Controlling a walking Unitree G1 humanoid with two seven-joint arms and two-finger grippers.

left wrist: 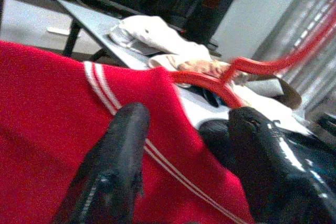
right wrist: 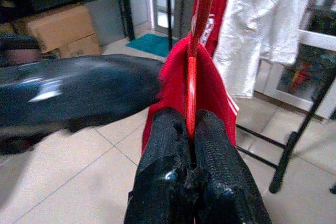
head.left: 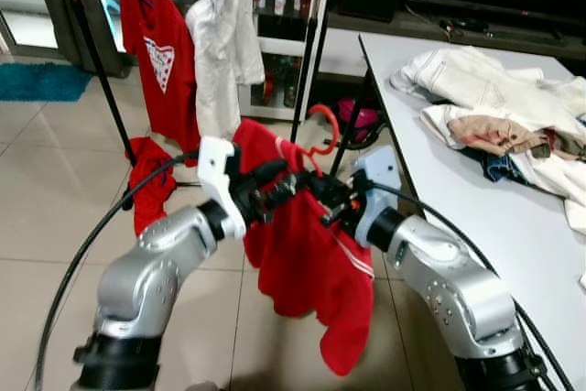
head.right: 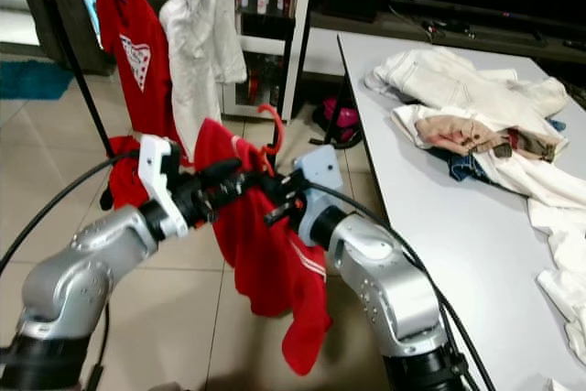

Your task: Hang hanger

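Red hanger (head.left: 322, 131), body hidden under red garment (head.left: 302, 254), pinched by right claw (right wrist: 191, 129).

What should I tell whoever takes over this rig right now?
Right gripper: shut on the red hanger, pinching its thin bar.
Left gripper: open, fingers against the red garment draped on that hanger.
Only the right holds it low, in front of the clothes rack, beside the white table.
Done: garment is on the hanger.
Left: lift it and hook it onto the rack beside the white shirt.

Red hanger (head.left: 322, 130) carries a red garment (head.left: 302, 254) with white stripes.
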